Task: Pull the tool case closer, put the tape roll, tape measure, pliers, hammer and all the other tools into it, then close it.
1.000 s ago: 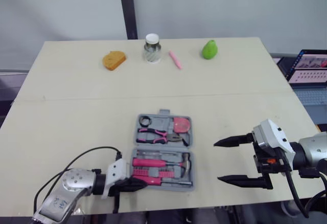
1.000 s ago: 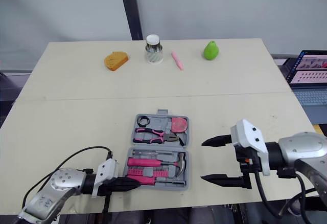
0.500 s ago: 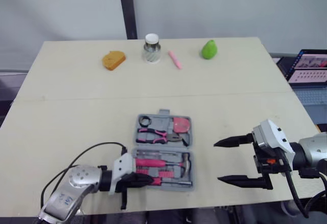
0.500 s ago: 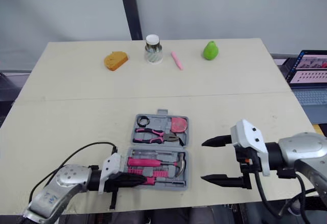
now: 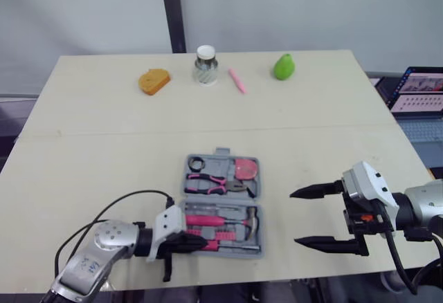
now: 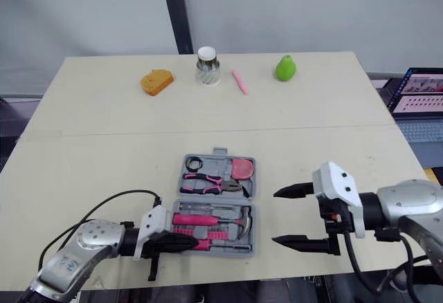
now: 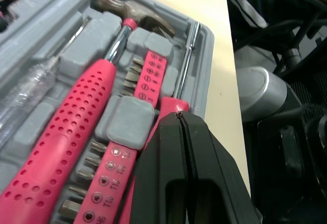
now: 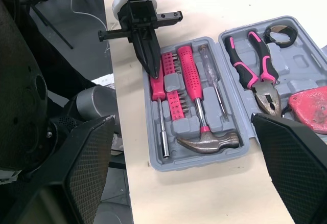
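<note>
Left hand (image 5: 196, 243) further in over tool case (image 5: 221, 155)

The tool case (image 8: 204, 158) is matt grey plastic, the hammer (image 8: 193, 88) dull metal (dimpled pink grip).

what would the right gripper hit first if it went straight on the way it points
Most likely the tool case, at its hammer head end; the open right gripper points at it across the table.
</note>
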Controlling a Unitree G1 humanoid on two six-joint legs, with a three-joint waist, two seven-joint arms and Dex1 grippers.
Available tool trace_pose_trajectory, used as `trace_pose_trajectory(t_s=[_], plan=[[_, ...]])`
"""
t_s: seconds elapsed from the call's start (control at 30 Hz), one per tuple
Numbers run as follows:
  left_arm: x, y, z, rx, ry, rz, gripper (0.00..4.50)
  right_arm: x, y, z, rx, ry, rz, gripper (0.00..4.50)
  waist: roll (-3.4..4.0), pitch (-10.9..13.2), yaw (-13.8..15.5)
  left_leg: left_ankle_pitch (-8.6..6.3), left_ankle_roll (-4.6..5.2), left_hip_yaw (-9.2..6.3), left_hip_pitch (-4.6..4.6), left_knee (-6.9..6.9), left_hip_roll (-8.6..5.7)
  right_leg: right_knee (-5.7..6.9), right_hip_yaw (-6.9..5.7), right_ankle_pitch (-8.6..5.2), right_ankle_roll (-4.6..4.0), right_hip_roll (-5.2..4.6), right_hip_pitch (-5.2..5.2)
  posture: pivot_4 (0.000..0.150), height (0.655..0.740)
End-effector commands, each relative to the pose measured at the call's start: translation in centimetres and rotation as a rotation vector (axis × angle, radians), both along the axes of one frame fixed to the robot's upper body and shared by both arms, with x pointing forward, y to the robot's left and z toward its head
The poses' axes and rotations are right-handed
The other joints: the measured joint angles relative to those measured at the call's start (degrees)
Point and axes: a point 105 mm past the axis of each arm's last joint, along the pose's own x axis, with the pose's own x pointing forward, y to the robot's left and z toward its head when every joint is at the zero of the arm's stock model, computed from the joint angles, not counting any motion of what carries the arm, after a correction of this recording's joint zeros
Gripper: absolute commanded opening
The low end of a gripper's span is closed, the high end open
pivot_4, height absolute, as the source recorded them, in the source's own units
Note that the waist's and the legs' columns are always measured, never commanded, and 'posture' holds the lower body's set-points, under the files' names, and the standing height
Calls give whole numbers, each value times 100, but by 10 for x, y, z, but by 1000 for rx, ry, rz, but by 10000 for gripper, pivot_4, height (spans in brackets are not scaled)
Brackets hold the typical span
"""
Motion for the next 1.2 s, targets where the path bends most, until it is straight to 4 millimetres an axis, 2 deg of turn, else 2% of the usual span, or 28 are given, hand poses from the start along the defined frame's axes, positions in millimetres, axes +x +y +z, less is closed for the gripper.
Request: trace_pose_trajectory(t_s=[0.03, 0.37, 0.7, 1.2], plan=[[-3, -4, 3, 0, -24, -20, 449, -3, 4, 6, 14, -34, 19, 45000, 0, 0, 0, 0, 0, 0, 0, 0, 0, 0, 0, 0, 0, 0, 0, 1500, 7400], [-2, -9, 1, 40, -20, -17, 449, -2, 4, 6, 12, -34, 19, 45000, 0, 0, 1, 0, 0, 0, 0, 0, 0, 0, 0, 0, 0, 0, 0, 1500, 7400], [-2, -5, -6, 103, -15, -26, 449, -2, 3, 8, 9, -44, 14, 45000, 0, 0, 0, 0, 0, 0, 1, 0, 0, -2, 0, 0, 0, 0, 0, 1500, 7400], [-17, 4, -46, 218, -40, -110, 449, -1, 3, 9, 1, -55, 7, 45000, 9, -9, 4, -1, 1, 0, 3, 0, 0, -13, 1, 0, 0, -1, 2, 1500, 7400]])
